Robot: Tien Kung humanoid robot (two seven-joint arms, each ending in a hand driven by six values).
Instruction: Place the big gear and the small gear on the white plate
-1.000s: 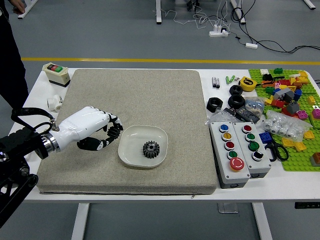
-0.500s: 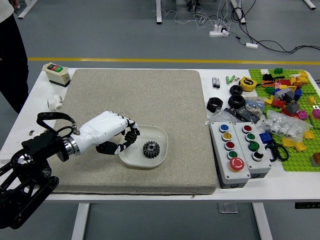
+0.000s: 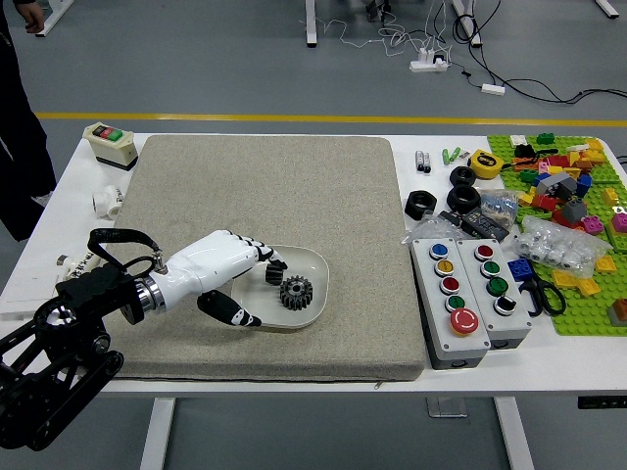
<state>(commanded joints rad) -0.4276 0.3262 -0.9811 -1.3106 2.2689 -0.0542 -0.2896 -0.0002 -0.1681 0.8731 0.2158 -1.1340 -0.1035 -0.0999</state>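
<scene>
Far off between 10 and 11 o'clock from the plate, a person's hand [image 3: 32, 14] shows past the table [image 3: 29, 262] and takes no part in the work. The robot's left hand [image 3: 255, 291] reaches in from the plate's 9 o'clock side, fingers wide apart, the thumb at about 8 o'clock; it does not look to grip anything. The small gear [image 3: 273, 275] sits on the white plate [image 3: 318, 266], close under the fingertips, at 11 o'clock from its middle; whether they touch it, I cannot tell. The big gear [image 3: 296, 293] lies on the plate just beside it, towards 4 o'clock. Both placements look done, so what is left is probably only to draw the hand clear towards 9 o'clock without dragging the small gear. At 3 o'clock stand the push-button boxes [image 3: 451, 338], not needed here.
</scene>
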